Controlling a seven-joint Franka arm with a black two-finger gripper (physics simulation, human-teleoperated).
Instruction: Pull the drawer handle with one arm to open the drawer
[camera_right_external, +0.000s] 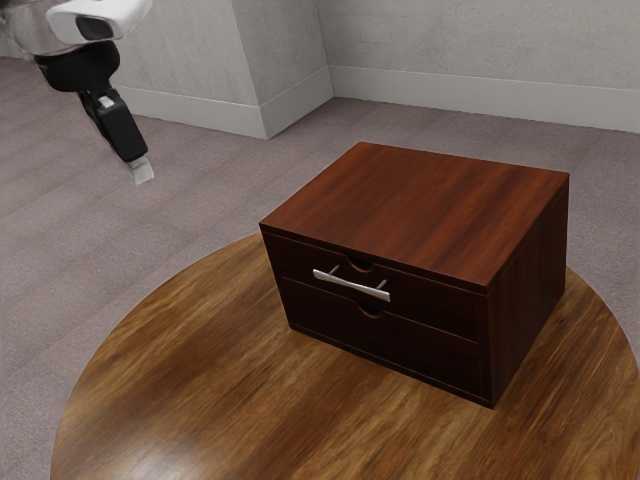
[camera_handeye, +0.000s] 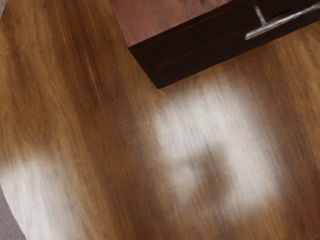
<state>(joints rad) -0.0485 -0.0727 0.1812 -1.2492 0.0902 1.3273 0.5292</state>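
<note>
A dark red wooden cabinet (camera_right_external: 420, 205) with two drawers stands on the round wooden table (camera_right_external: 200, 400). The upper drawer (camera_right_external: 430, 295) carries a silver bar handle (camera_right_external: 351, 285), and its front sits flush with the cabinet. My gripper (camera_right_external: 139, 170) hangs high at the exterior view's upper left, well away from the handle and out over the floor beside the table. It holds nothing. In the wrist view a corner of the cabinet (camera_handeye: 165, 22) and one end of the handle (camera_handeye: 280, 22) appear beyond bare table (camera_handeye: 150, 160).
The lower drawer (camera_right_external: 400, 345) has no handle, just a finger notch, and looks shut. Open tabletop lies in front of the cabinet. Grey floor (camera_right_external: 120, 250) surrounds the table, and a wall corner (camera_right_external: 265, 90) stands behind.
</note>
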